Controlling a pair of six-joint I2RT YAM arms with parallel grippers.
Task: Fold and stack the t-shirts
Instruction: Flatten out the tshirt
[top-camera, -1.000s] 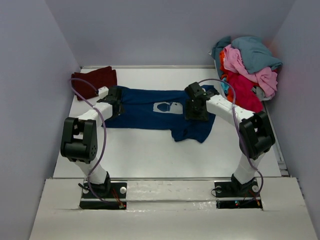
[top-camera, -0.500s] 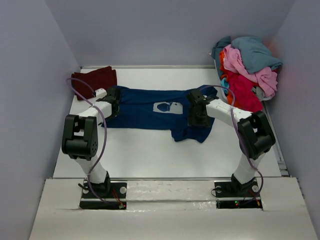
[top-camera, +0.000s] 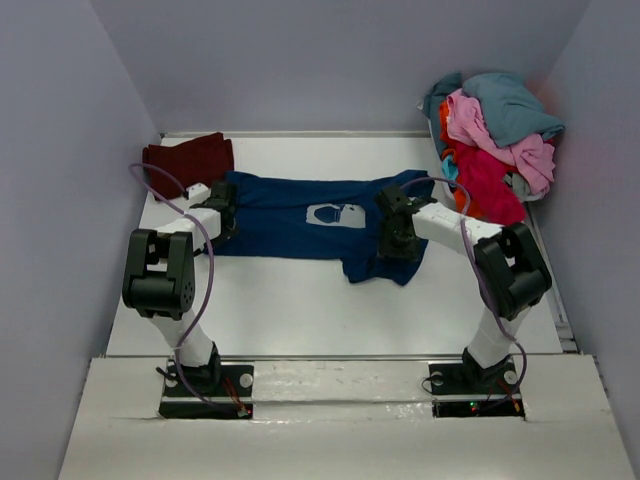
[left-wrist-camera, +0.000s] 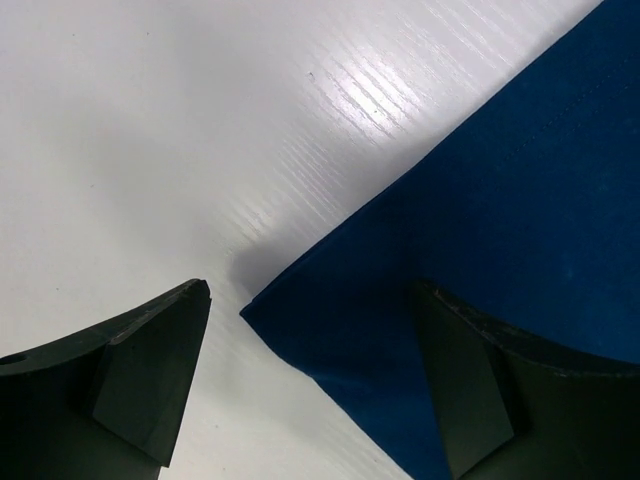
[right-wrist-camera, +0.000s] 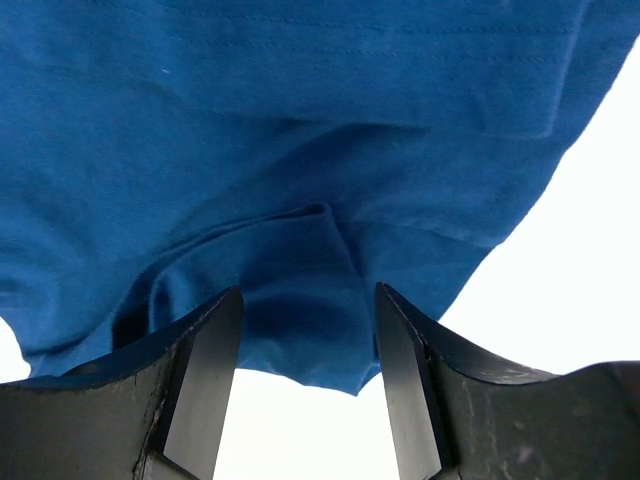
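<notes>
A navy blue t-shirt (top-camera: 290, 225) with a white print lies spread across the middle of the table. My left gripper (top-camera: 221, 214) is at its left edge, open. In the left wrist view the shirt's corner (left-wrist-camera: 330, 330) lies flat on the table between the wide fingers (left-wrist-camera: 150, 380), untouched. My right gripper (top-camera: 397, 234) hovers low over the shirt's right part. It is open, and a raised fold of blue cloth (right-wrist-camera: 300, 260) lies between its fingertips (right-wrist-camera: 405, 380) near the hem. A folded dark maroon t-shirt (top-camera: 188, 160) rests at the back left.
A heap of t-shirts (top-camera: 492, 140) in teal, pink, red and orange is piled at the back right against the wall. Grey walls close in the white table (top-camera: 300, 310) on three sides. The arm bases stand at the near edge.
My right gripper has come down and slightly nearer onto the shirt's right part, its jaws a little narrower. My left gripper has edged left to the shirt's corner.
</notes>
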